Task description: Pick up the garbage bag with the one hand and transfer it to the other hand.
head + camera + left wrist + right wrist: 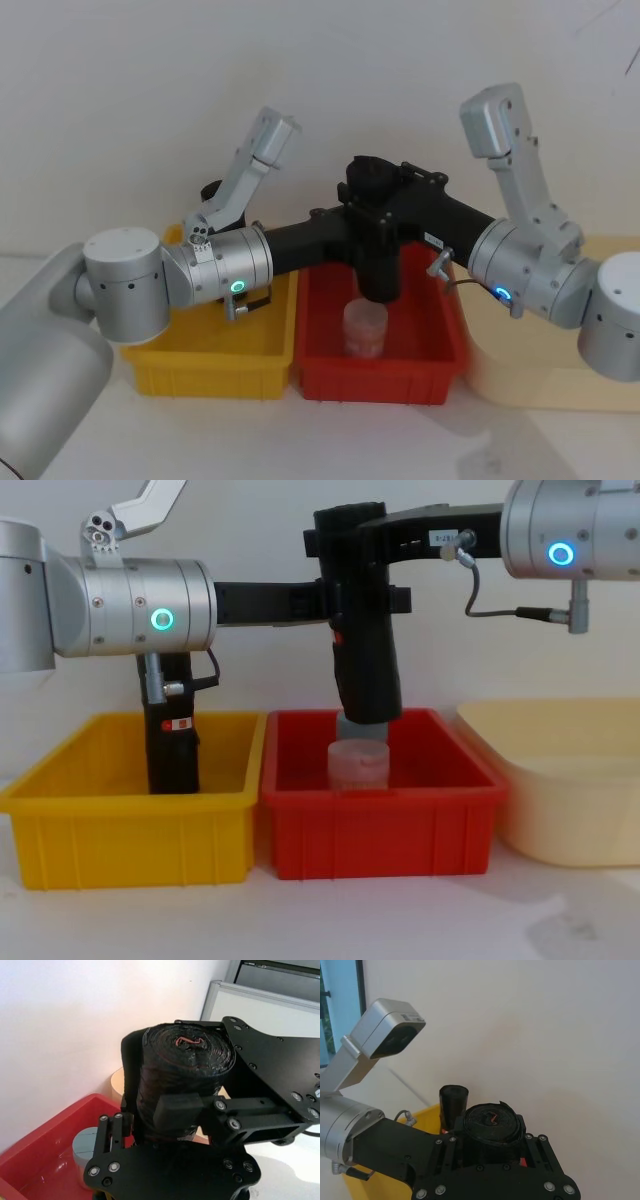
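Upright garbage bag [368, 670] above the red bin [380, 820], left gripper [362, 600] opening at mid-height, right gripper [350, 525] closed round its top; the left is letting go now that the right holds the bag.

Lab setting, plain white wall [120, 80], coloured plastic bins [130, 845]

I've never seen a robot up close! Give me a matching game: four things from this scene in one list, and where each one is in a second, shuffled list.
Things:
1. garbage bag
2. slim black roll with a red-and-white label
3. translucent cup
4. cream tub

Places:
a. standing in the yellow bin
b. on the table, right of the red bin
c. up over the red bin, where the left gripper and right gripper meet
d. standing in the red bin

Pairs: 1-c, 2-a, 3-d, 4-b.
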Controlling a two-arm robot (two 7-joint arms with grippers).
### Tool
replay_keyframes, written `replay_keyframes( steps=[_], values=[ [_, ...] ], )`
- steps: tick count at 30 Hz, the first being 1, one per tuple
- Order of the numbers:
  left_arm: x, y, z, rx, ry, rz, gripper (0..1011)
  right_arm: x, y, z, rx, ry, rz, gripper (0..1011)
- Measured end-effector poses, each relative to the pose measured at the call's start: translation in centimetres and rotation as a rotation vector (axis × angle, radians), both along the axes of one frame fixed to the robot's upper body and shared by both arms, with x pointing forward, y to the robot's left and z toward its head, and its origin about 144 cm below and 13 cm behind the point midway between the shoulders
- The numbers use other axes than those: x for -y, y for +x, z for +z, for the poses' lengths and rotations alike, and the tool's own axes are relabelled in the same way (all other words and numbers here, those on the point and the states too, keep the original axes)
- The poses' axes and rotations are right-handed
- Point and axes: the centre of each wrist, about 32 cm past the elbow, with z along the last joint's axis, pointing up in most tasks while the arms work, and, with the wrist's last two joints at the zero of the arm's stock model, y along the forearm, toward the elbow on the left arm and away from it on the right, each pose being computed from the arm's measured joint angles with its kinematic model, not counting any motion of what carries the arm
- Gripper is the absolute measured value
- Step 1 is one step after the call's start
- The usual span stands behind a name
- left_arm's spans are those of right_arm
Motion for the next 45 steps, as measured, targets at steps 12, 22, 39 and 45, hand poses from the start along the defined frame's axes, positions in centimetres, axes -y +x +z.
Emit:
replay_keyframes(
  steps=[12, 22, 39, 45],
  values=[
    [0.0, 0.0, 0.0, 0.000, 0.000, 0.000, 1001, 0.2, 0.0, 0.2, 0.051, 0.014, -0.055, 560],
    [0.0, 0.0, 0.0, 0.000, 0.001, 0.000, 1001, 0.9, 0.3, 0.8, 0.135, 0.017, -0.148, 560],
    [0.0, 0.0, 0.0, 0.000, 0.000, 0.000, 1001, 5.0, -0.6, 0.6, 0.193, -0.028, -0.376, 560],
    [0.0, 0.0, 0.0, 0.000, 0.001, 0.000, 1001, 6.4, -1.5, -0.5, 0.156, -0.058, -0.438, 560]
  ],
)
